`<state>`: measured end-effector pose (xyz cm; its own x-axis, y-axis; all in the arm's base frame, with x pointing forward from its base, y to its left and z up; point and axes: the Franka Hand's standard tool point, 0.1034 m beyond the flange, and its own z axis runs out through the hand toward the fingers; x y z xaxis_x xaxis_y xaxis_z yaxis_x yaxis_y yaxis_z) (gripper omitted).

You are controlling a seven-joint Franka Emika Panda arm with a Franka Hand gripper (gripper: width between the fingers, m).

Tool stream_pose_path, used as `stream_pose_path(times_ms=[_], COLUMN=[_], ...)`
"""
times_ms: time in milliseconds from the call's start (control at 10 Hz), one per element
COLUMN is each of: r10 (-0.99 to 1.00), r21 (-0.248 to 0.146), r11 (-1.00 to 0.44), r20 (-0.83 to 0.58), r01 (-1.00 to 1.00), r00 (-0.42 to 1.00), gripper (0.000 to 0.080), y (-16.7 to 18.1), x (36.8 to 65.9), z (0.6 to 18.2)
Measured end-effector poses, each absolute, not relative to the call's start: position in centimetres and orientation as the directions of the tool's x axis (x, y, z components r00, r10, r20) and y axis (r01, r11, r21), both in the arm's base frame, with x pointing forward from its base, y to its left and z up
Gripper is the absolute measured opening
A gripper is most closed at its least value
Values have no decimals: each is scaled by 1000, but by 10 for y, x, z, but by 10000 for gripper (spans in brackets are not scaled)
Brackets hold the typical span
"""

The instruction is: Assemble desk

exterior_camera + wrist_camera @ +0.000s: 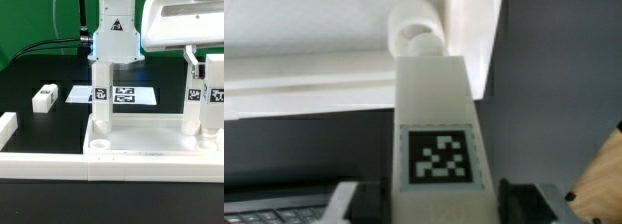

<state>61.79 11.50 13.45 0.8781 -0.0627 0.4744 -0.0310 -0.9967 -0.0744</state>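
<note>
I see the gripper (104,66) at the right edge of the frame, closed tight on a leg (101,92). It holds the leg straight up, I think so that the low end can go into the round hole (100,143) at the right corner of the desk top (150,150). The desk top lies along the bottom of the frame with its holes facing up. Two other legs (190,95) stand, one near the middle and one at the right. A spare leg (43,97) waits at the middle left.
</note>
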Motion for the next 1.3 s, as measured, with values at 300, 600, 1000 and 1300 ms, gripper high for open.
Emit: stream_pose_path(times_ms=[300, 600, 1000, 1300], r10=[-59, -46, -40, -40], r21=[-72, -64, -55, -55], r11=[-997, -998, -998, -998], r20=[471, 465, 473, 475], r01=[-29, -19, -15, -15], r00=[880, 884, 880, 879], gripper=[287, 287, 287, 287], y=[116, 119, 113, 113], x=[617, 612, 614, 615], z=[131, 123, 122, 122])
